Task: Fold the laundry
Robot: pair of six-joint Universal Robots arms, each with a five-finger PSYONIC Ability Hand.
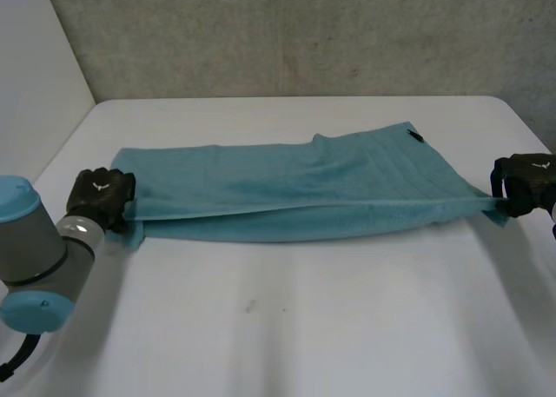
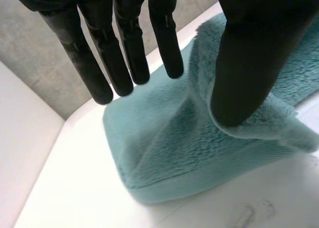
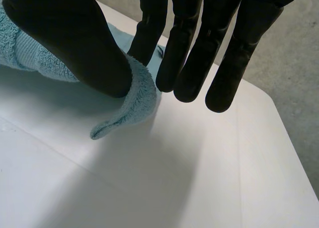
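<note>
I am working in what looks like a robotics lab or test cell rather than a home. The white table is a plain, bench-like surface with rounded far corners, and it stands against a rough grey wall that looks like bare concrete or render. A flat white panel closes off the table's left side. My left arm, a grey machine joint with light-blue caps, comes in at the near left. The domestic touch is a teal towel stretched across the table.
</note>
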